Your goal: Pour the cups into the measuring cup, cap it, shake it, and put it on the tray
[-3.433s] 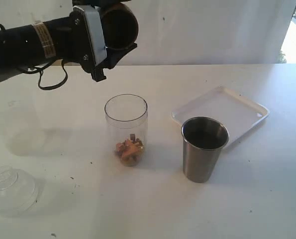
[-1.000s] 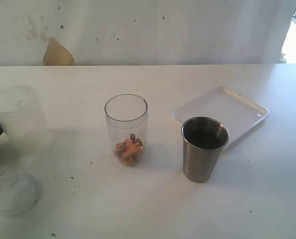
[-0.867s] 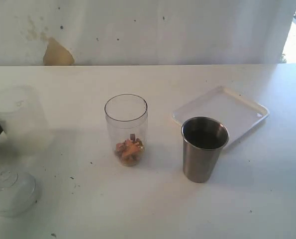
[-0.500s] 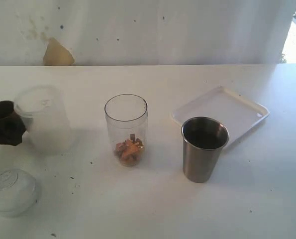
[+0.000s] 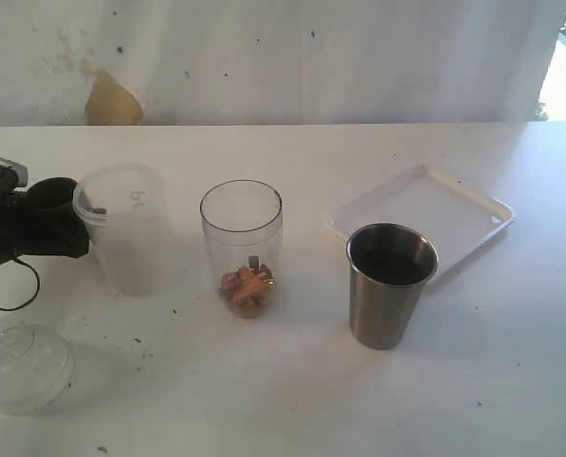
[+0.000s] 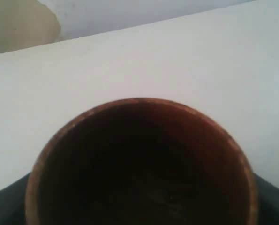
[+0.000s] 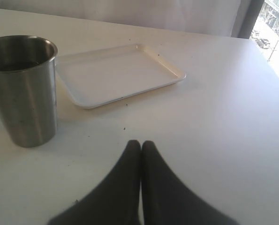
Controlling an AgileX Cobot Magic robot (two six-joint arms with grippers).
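Exterior view: raised, off arms, looks obliquely down across surface (image 5: 292, 400) toward wall (image 5: 359, 57); mid range, whole work area in frame. Left wrist view: right behind left end effector (image 5: 54, 238), faces forward; very near, wooden cup (image 6: 139, 164) in its grip fills much of frame, surface and wall beyond. Right wrist view: low behind right end effector (image 7: 140, 145), faces forward; steel tumbler (image 7: 24, 89), tray (image 7: 120, 70) ahead of it. Shared: exterior and right wrist, steel tumbler and tray; exterior and left wrist, wooden cup.

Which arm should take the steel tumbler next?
Probably right: the right gripper is shut and empty near the steel tumbler, while the left gripper holds the wooden cup left of the measuring cup.
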